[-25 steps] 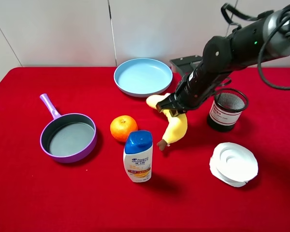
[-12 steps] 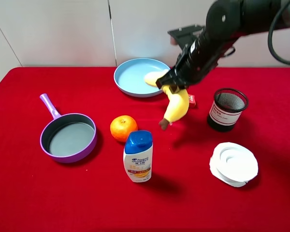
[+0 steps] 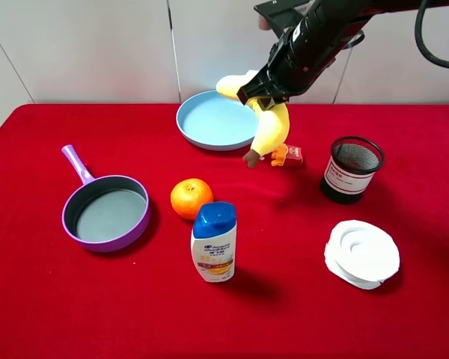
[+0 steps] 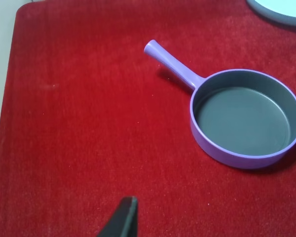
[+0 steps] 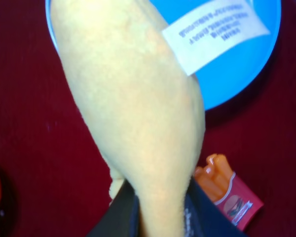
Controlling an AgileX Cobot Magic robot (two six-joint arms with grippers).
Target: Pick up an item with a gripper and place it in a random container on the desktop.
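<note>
My right gripper (image 3: 260,97) is shut on the pale-yellow toy banana (image 3: 269,126) and holds it high above the right rim of the light-blue plate (image 3: 209,120). The banana's dark stem tip hangs down toward the red cloth (image 3: 75,299). In the right wrist view the banana (image 5: 133,108) fills the frame, with the plate (image 5: 237,64) behind it. Of the left gripper only one black fingertip (image 4: 124,219) shows in the left wrist view, above the red cloth.
A purple frying pan (image 3: 105,212) lies at the left, also in the left wrist view (image 4: 246,118). An orange (image 3: 191,197) and a shampoo bottle (image 3: 214,241) stand mid-table. A red fries toy (image 3: 286,155), a black mesh cup (image 3: 350,169) and a white dish (image 3: 362,253) are on the right.
My right gripper has lifted the banana off the cloth and carried it up and back toward the plate. The fries toy it covered now shows.
</note>
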